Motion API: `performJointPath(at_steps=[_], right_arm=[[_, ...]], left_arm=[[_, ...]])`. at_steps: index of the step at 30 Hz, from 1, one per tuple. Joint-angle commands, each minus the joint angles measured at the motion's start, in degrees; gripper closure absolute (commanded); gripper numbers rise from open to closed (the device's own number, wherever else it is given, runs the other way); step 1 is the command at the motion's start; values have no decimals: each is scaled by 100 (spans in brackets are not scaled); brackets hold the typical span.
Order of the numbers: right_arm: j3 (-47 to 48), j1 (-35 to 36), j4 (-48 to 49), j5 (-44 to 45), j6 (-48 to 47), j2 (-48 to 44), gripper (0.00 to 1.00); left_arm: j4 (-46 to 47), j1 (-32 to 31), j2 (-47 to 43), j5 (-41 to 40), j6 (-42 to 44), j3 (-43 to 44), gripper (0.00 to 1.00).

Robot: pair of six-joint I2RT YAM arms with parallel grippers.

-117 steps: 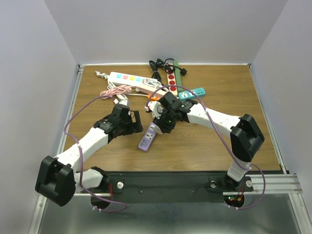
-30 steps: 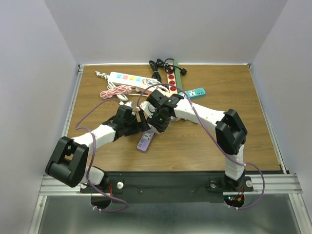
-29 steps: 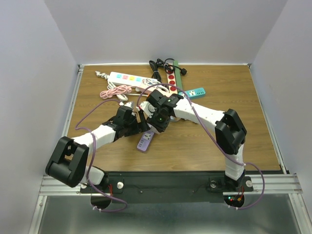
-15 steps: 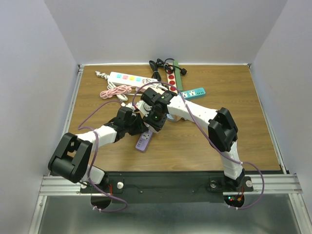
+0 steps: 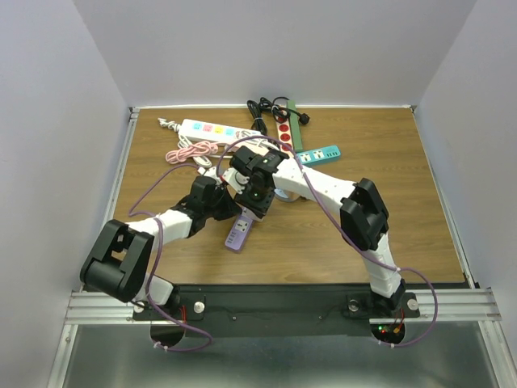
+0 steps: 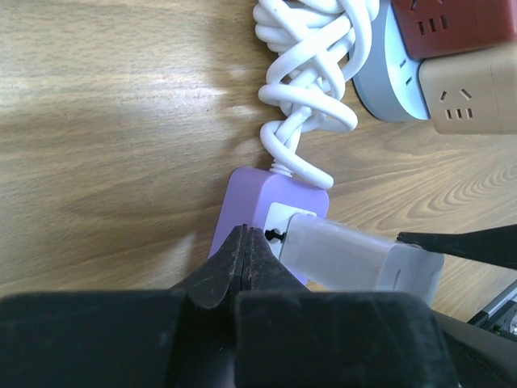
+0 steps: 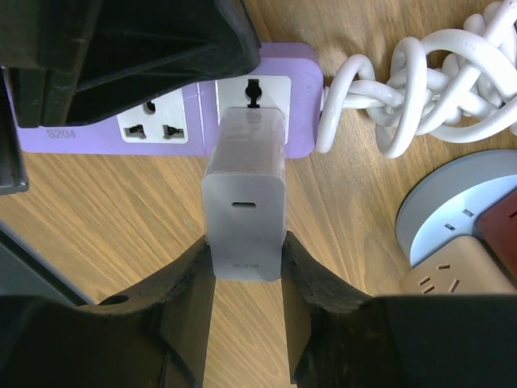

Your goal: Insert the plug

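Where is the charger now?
Right wrist view, centre: the charger sits in the right claw, its nose at the purple strip, at the socket nearest the white cord.

"S204" on strip, "HONOR" on charger

The left tool now closes its jaws beside the purple strip; the right tool shifts left, holding the plug over a socket.

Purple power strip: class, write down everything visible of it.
The purple power strip, plastic marked S204, lies on the wooden table, white sockets facing up. A coiled white cord leaves one end. The right gripper holds a white charger at the socket nearest it; the shut left gripper touches alongside.
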Motion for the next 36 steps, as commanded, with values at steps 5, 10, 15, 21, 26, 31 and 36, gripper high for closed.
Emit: performJointPath(at_steps=[5,10,15,21,26,31,36], right_arm=[[-482,283,435,-422,245,685,100],[-728,283,672,-168,490,527,100],[-606,283,875,403,728,255,99],[-202,274,937,852,983,-141,73],[-96,274,1112,1309,1238,-588,33],[-306,274,1393,1607,1448,-1291,9],[-1367,125,2208,2276,1660,-2143,0]], left_arm=[[-638,-118,462,53,174,-358,100],[-629,-118,400,70,174,-402,100],[-656,-118,260,35,165,-446,100],[-656,-118,233,-9,139,-490,100],[-717,-118,93,-184,121,-534,100],[-953,-109,-214,-588,122,-420,95],[-1332,-65,-1021,-1299,113,-51,68]])
